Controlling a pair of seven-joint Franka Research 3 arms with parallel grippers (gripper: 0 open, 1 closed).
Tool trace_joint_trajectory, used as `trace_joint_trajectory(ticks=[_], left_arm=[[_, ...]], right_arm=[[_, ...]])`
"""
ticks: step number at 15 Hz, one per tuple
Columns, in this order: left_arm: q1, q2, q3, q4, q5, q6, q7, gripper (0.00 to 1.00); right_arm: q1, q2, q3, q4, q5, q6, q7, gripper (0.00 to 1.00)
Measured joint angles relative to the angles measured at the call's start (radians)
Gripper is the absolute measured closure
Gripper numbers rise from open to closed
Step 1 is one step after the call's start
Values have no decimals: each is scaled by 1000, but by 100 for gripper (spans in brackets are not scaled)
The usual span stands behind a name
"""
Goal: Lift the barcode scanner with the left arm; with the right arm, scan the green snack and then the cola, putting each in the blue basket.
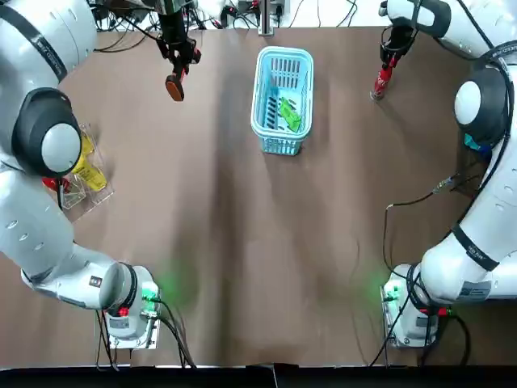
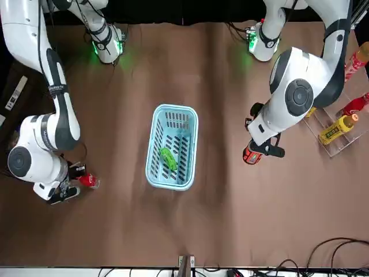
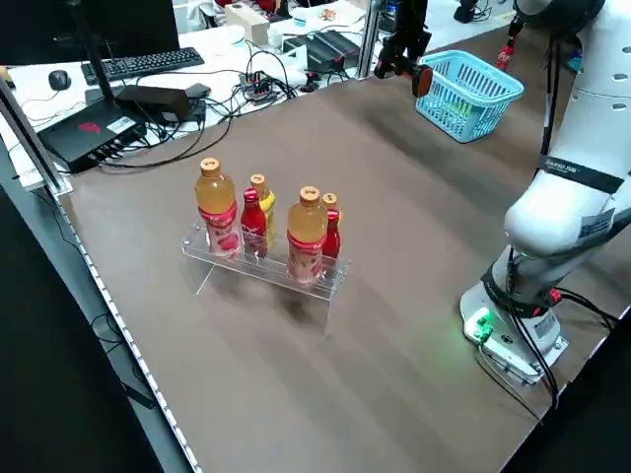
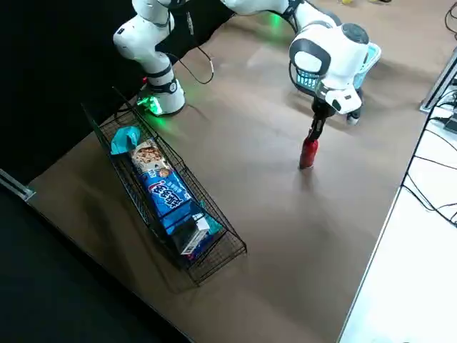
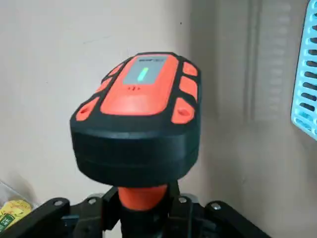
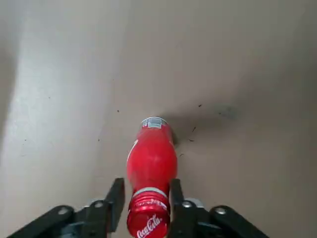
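My left claw [image 5: 143, 210] clamps the rubbery orange-and-black barcode scanner [image 5: 141, 119] aloft. My right claw [image 6: 146, 203] pinches the glossy red cola [image 6: 152, 158] at its neck, bottle upright on the matte brown worktop [image 1: 242, 259]. Between them, the green snack [image 1: 291, 115] lies inside the slatted blue basket [image 1: 260, 97].

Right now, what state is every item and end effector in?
Orange-and-black barcode scanner: held above the table, green light on.
Left end effector: shut on the scanner's handle.
Light-blue plastic basket: upright, one item inside.
Green snack packet: lying inside the basket.
Red cola bottle: standing on the table, neck gripped.
Right end effector: shut on the cola's neck.
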State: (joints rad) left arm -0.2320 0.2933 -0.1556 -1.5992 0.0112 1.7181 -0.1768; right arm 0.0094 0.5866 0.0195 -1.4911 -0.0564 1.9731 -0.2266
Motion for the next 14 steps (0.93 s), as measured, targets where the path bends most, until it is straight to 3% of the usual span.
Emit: trace_joint_trajectory(ticks=[1, 2, 8, 14], left_arm=[[0, 0, 0, 0, 0, 0, 0, 65], [0, 0, 0, 0, 0, 0, 0, 65], [0, 0, 0, 0, 0, 0, 0, 65], [8, -2, 0, 3, -32, 2, -7, 65]], right_arm=[[-1, 0, 0, 0, 2, 0, 0, 58], [-2, 0, 0, 1, 2, 1, 0, 67], [-3, -2, 3, 4, 8, -23, -26, 67], [3, -96, 23, 45, 124, -270, -196, 67]])
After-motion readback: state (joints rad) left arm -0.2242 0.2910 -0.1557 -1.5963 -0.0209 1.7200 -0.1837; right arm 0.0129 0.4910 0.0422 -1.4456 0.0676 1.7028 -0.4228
